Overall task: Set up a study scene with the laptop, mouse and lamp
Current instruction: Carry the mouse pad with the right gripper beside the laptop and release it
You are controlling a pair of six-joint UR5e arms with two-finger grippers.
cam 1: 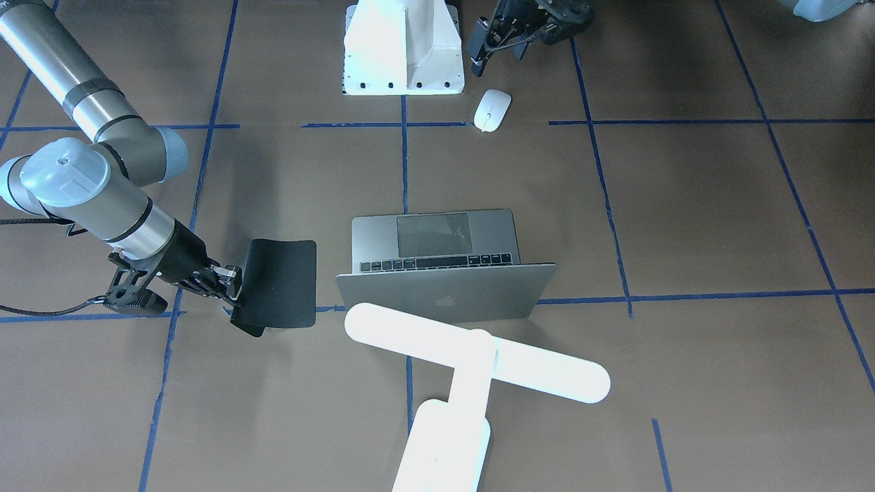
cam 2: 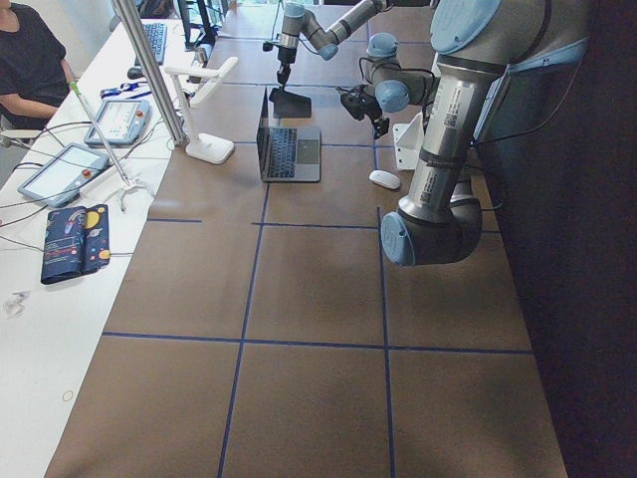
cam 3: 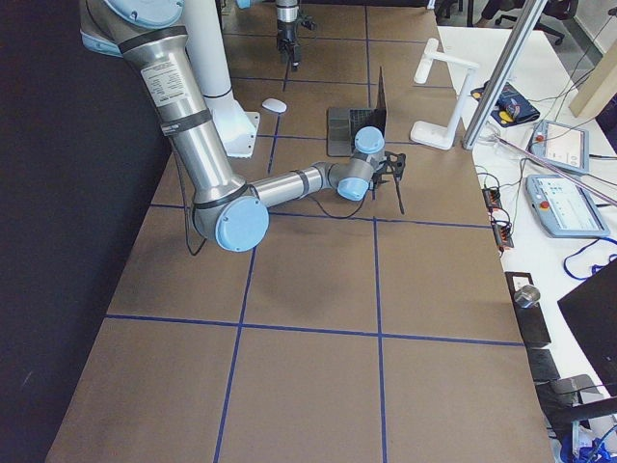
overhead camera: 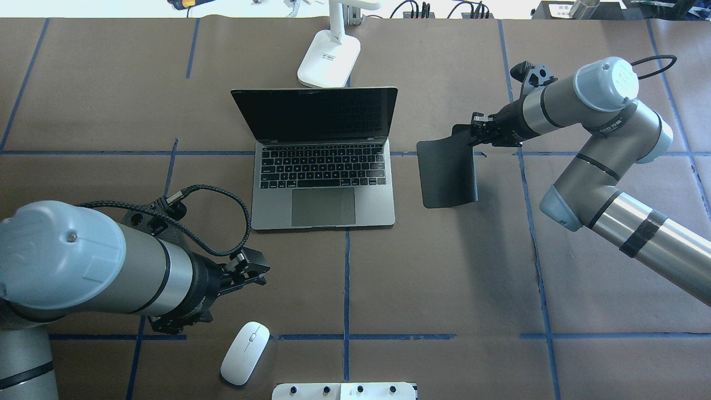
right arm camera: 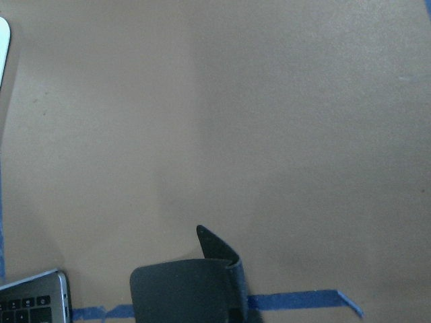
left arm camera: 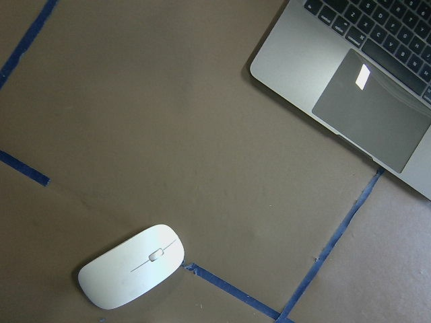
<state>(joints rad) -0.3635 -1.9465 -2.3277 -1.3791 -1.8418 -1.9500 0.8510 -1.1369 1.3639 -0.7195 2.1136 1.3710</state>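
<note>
When read outward from the white pedestal (overhead camera: 344,390), nearest: mouse (overhead camera: 245,353), flat on the brown table (overhead camera: 444,278), one end touching the tip of a blue tape strip (left arm camera: 229,289), nothing gripping it. Close by but apart from it, left gripper (cam 1: 497,60), jaws spread, nothing between them. Farther out, mid-table: laptop (overhead camera: 325,183), open, screen dark, keyboard toward the robot, key legends too small to read; apple logo on the lid's back in the front-facing view. Beside it on the robot's right, right gripper (overhead camera: 477,133) pinched on one edge of a black mat (overhead camera: 447,178), with that edge raised and curled. Lettering on that arm's elbow unreadable. Farthest: lamp (overhead camera: 328,61), upright just behind the lid; dark label on its base illegible.
</note>
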